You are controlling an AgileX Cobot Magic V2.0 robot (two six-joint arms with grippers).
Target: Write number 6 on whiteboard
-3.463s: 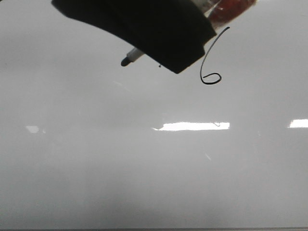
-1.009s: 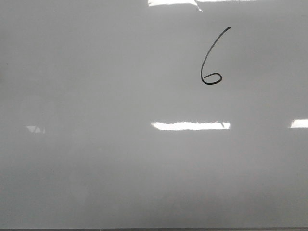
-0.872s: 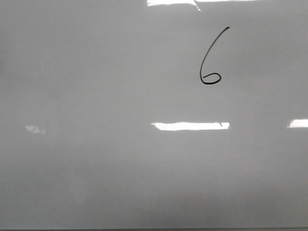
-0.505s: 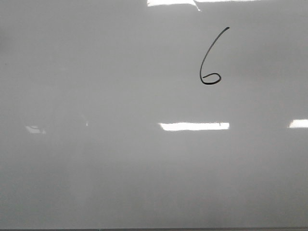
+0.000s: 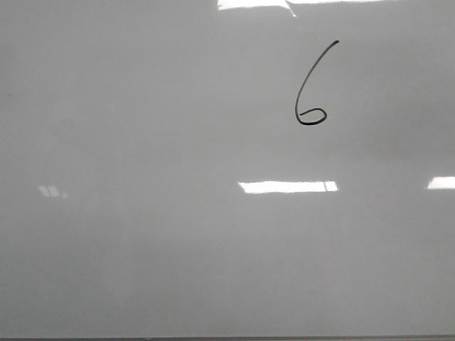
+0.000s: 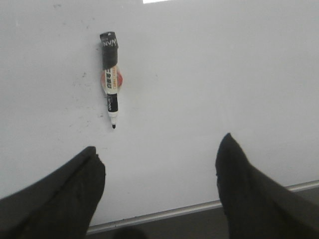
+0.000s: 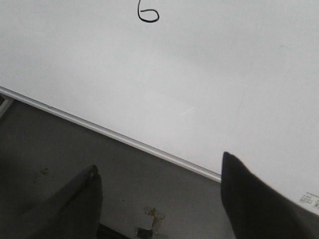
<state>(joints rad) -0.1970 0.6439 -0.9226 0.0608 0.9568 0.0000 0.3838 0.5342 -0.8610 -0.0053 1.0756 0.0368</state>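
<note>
The number 6 lies well apart from both spread, empty pincers.

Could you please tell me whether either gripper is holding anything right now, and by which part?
Nothing is held. The left gripper and right gripper are both open and empty; the marker lies loose on the whiteboard.

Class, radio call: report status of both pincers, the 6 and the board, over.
Left pincer open, empty. Right pincer open, empty. Number 6 drawn on whiteboard. Marker lying loose on board, uncapped; nothing in the way.
</note>
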